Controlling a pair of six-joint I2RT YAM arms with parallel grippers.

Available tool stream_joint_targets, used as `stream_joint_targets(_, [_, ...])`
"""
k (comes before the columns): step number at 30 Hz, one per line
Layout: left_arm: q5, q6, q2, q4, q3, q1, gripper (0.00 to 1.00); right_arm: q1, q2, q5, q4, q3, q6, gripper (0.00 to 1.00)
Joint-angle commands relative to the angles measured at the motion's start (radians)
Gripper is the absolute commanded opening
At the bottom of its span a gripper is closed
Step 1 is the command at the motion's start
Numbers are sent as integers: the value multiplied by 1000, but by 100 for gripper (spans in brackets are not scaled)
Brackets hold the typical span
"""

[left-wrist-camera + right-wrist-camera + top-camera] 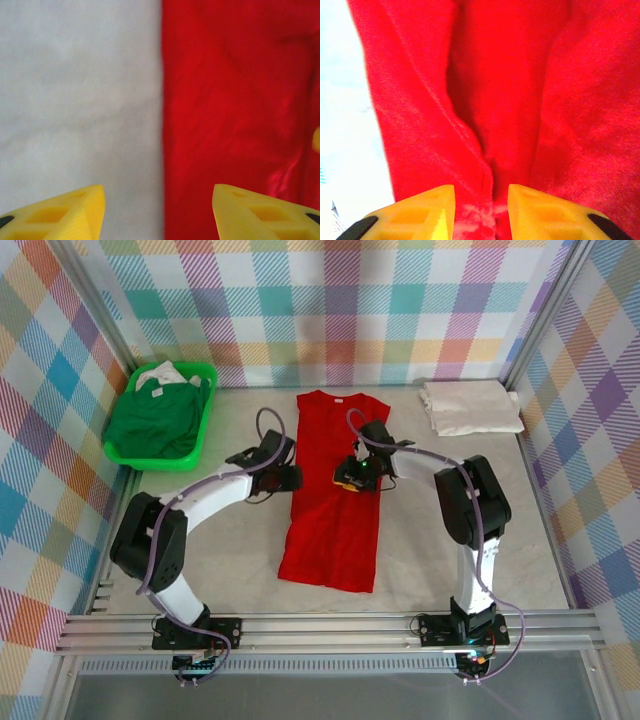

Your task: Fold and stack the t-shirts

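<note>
– Plaid walls all round, pale table (230,570) beneath, and your work lies dead centre. The red t-shirt (335,530) runs as a narrow strip, collar at 12 o'clock, hem at 6.

– Mind the others too. The cream-white t-shirt (470,407) sits folded at 2 o'clock, and the dark green t-shirt (155,425) is in the green basket (125,452) at 10.

– Your left gripper (157,200) is spread, straddling the strip's 9 o'clock edge, one finger over table and one over cloth.

– Your right gripper (481,200) has its jaws a little apart with a ridge of red cloth running between them. I cannot tell whether it pinches.

– That ridge wants smoothing before you fold crosswise, I judge, or you will trap a lump inside.

– Then take both hem corners level and carry them toward 12 o'clock together. Lay the hem square on the shoulders, because a skewed fold would likely make the stack lean.
</note>
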Motion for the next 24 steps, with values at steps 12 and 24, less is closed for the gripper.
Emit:
stream_joint_targets(12, [62, 55, 684, -159, 793, 16, 53, -147, 148, 265, -146, 234, -41, 3])
stream_joint_targets(24, [112, -139, 912, -117, 1036, 95, 53, -149, 502, 192, -245, 684, -110, 2])
